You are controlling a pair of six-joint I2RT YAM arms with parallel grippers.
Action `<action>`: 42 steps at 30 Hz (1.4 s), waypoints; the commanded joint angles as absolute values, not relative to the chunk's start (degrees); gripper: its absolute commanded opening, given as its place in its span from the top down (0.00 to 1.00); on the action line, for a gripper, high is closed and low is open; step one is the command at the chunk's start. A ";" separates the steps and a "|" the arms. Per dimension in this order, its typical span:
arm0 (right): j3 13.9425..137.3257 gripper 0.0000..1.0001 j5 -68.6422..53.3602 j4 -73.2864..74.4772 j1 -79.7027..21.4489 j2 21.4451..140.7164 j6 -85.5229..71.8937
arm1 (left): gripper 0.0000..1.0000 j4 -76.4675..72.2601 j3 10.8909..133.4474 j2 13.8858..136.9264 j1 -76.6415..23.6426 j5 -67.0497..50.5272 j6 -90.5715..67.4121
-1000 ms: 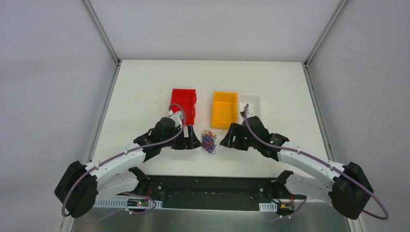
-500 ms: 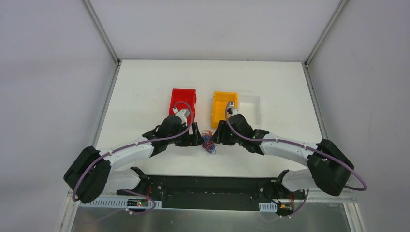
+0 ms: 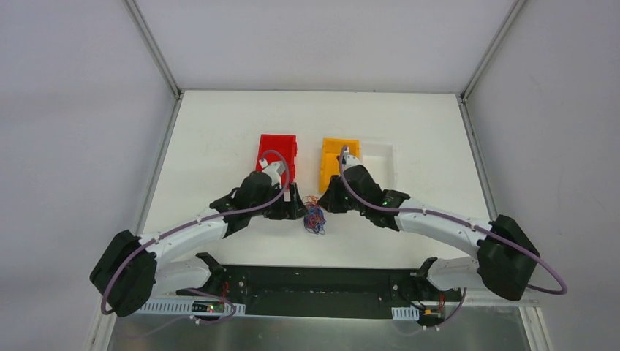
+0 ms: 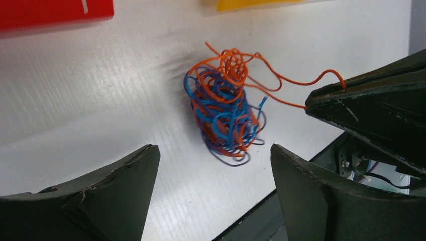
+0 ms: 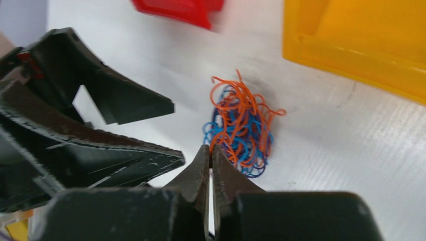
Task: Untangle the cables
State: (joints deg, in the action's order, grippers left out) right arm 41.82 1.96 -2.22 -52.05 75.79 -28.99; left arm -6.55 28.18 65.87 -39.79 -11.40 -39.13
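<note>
Left wrist view first: our left gripper (image 4: 213, 155) gapes wide, holding nothing, just short of the cables (image 4: 223, 115) tangled on the table (image 4: 100, 100). Our right gripper (image 4: 310, 103) has just snapped shut on an orange strand (image 4: 291, 80), so pulling apart can begin.

We see the cables (image 4: 223, 113) as a tangle of orange-red and blue strands, with a few dark purple-black ones. The tabletop (image 3: 219, 131) is plain white, faintly ribbed. Toward its far edge are a solid red bin (image 3: 278, 150) and a yellow-orange bin (image 3: 340, 157). The left gripper (image 4: 212, 148) and right gripper (image 5: 209, 150) are matte black; the arms (image 3: 183, 234) are white with black joints.
</note>
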 commanded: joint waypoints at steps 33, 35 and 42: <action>67.22 1.00 -11.84 16.59 -53.70 69.00 -27.33 | 0.35 -15.42 35.39 50.71 -41.17 -28.15 -8.92; 67.16 1.00 -12.26 15.62 -53.66 69.09 -27.95 | 0.48 -15.42 36.11 52.31 -41.31 -28.62 -9.33; 60.86 0.71 -6.67 13.26 -53.38 64.99 -28.57 | 1.00 -13.59 36.27 54.36 -41.29 -25.24 -10.33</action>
